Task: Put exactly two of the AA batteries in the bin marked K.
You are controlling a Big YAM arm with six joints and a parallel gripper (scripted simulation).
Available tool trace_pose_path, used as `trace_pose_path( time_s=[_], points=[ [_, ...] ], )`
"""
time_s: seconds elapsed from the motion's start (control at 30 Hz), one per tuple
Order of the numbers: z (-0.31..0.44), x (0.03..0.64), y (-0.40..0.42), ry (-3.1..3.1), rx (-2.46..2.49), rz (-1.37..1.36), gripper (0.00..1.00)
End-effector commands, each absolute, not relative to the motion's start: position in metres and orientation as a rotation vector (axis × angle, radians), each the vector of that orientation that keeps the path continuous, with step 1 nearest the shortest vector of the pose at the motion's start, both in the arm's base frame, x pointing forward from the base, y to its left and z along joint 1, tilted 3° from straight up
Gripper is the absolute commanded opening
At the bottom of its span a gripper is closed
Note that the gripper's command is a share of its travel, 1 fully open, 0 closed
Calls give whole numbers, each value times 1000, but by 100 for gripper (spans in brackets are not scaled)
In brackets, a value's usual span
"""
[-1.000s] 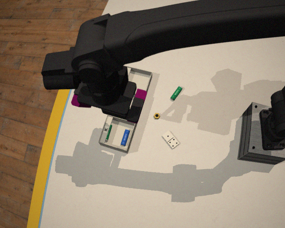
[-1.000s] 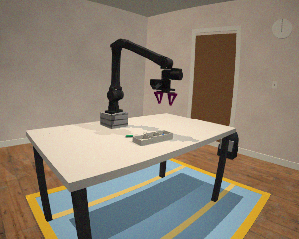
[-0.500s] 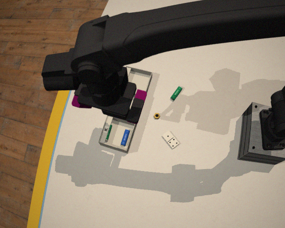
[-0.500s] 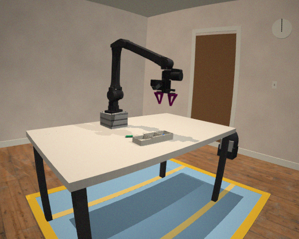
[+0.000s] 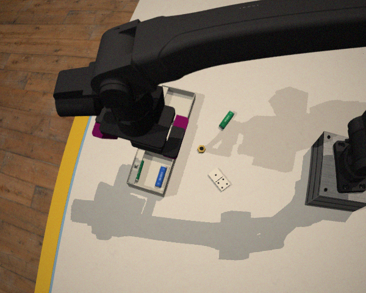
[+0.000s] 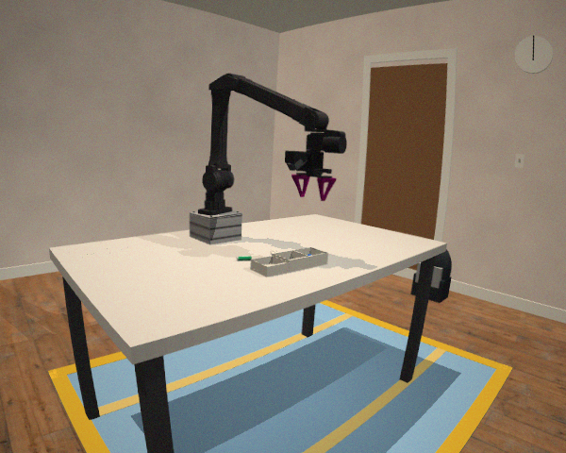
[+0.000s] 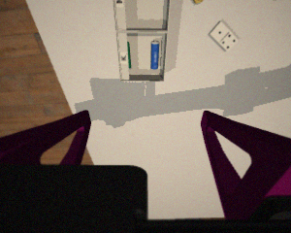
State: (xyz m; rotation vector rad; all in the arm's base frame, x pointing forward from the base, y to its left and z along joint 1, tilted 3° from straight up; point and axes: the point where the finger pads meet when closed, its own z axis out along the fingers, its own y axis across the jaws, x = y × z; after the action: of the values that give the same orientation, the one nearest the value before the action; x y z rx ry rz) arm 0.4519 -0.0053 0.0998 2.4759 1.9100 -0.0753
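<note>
A grey bin strip [image 5: 144, 188] [image 6: 283, 266] [image 7: 142, 77] with three compartments stands on the white table. The end compartment bears the mark K [image 5: 135, 165] [image 7: 123, 57]. In it lie a green AA battery [image 5: 139, 170] [image 7: 129, 54] and a blue AA battery [image 5: 160, 176] [image 7: 155, 54], side by side. A second green AA battery [image 5: 226, 119] [image 6: 244, 257] lies on the table beside the bin. My gripper [image 6: 313, 187] [image 7: 145, 116] hangs high above the bin, its purple fingers wide open with nothing between them. In the top view the arm hides the middle compartment.
A brass hex nut [image 5: 201, 148] [image 7: 198, 1] and a white domino [image 5: 219, 179] [image 7: 223, 35] lie on the table right of the bin. The arm's grey base block [image 5: 321, 176] [image 6: 215, 226] stands at the far side. The table edge runs close by the K end of the bin.
</note>
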Motion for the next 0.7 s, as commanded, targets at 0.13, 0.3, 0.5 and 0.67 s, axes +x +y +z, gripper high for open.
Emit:
trace_pose_path(
  time_s=[0.13, 0.3, 0.5, 0.67],
  points=[
    [106, 464, 0, 1905, 2464, -56, 100],
    [107, 465, 0, 1904, 2464, -54, 100],
    [107, 466, 0, 1903, 2462, -50, 100],
    [108, 467, 1, 1902, 2461, -46, 100]
  ],
)
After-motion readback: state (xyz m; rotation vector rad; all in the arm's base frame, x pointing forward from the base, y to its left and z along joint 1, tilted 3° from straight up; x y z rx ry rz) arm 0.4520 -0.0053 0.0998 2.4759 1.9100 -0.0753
